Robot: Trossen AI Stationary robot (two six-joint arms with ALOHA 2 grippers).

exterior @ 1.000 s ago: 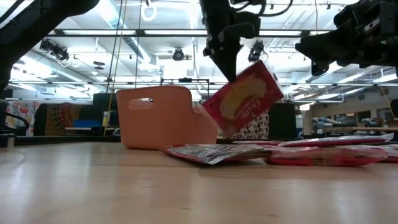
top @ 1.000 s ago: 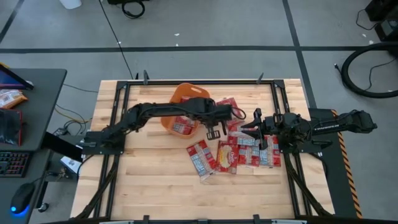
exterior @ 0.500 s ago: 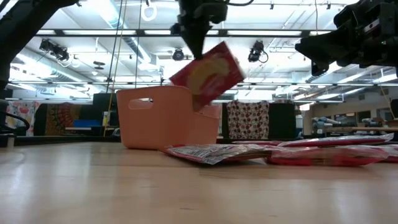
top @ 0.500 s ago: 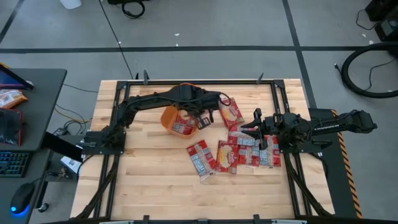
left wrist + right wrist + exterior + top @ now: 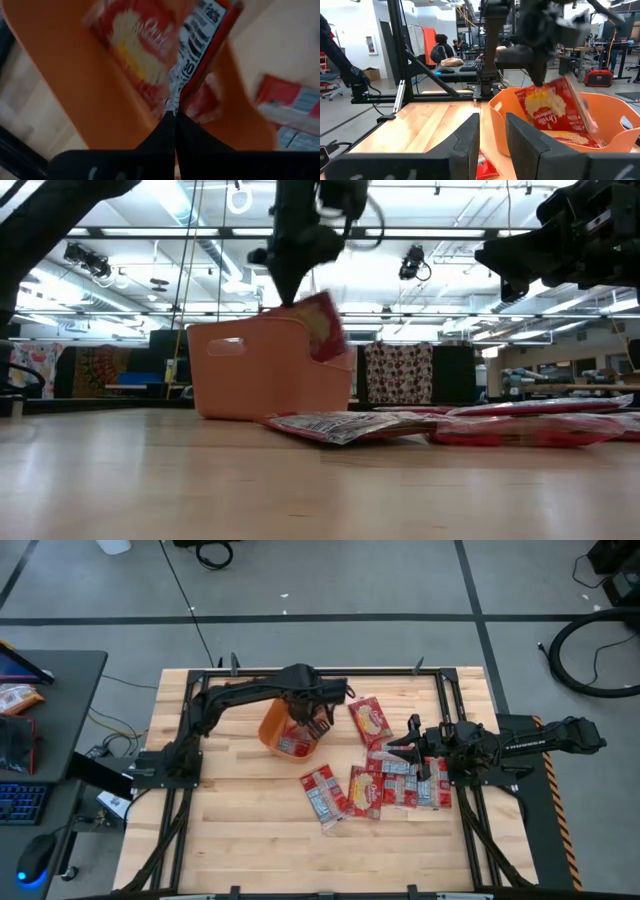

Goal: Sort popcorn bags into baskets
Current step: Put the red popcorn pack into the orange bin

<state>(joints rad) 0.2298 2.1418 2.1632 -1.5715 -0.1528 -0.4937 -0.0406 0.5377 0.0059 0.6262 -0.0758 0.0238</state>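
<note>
On the table (image 5: 230, 810), orange basket (image 5: 275, 730) holds seemingly several popcorn bags (image 5: 293, 746).

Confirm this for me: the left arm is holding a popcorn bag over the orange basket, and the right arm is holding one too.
Wrong about the right arm. The left gripper does have its jaws pinched on a popcorn bag at the orange basket. The right gripper holds nothing: the right wrist view shows its jaws open and empty, waiting beside the loose bags on the table.
</note>
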